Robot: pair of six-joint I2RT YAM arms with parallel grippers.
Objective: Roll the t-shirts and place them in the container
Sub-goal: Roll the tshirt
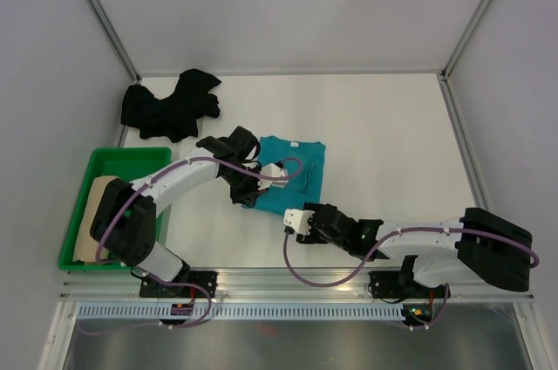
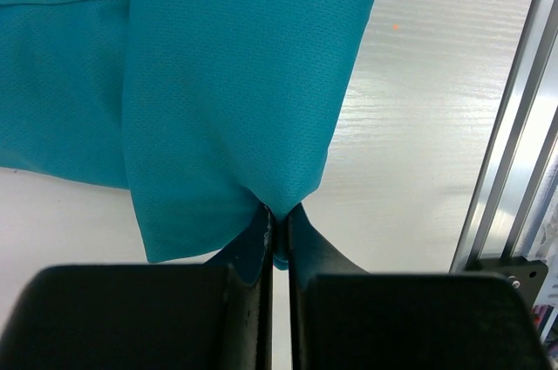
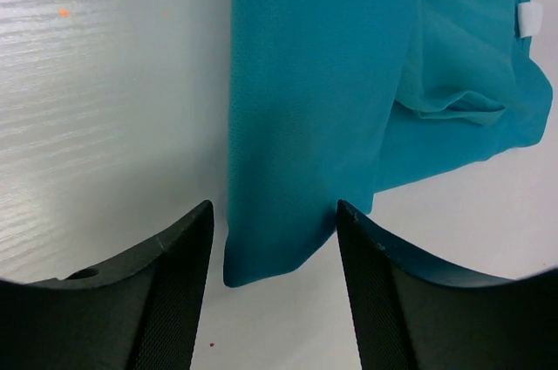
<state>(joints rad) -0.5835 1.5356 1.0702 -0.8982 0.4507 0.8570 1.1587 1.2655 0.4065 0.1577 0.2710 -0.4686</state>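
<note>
The teal t-shirt (image 1: pixel 295 167) lies partly folded in the middle of the table. My left gripper (image 1: pixel 248 195) is shut on its lower left edge; in the left wrist view the cloth (image 2: pixel 227 82) is pinched between the closed fingers (image 2: pixel 279 217). My right gripper (image 1: pixel 290 213) is open just below the shirt's near edge. In the right wrist view a folded corner of the shirt (image 3: pixel 296 126) hangs between the spread fingers (image 3: pixel 275 222), untouched. The black t-shirt (image 1: pixel 170 106) lies crumpled at the back left. The beige t-shirt (image 1: pixel 91 217) lies in the green tray (image 1: pixel 131 154).
The green tray stands at the left edge beside the left arm. An aluminium rail (image 1: pixel 349 276) runs along the near table edge, also in the left wrist view (image 2: pixel 514 143). White walls with metal posts enclose the table.
</note>
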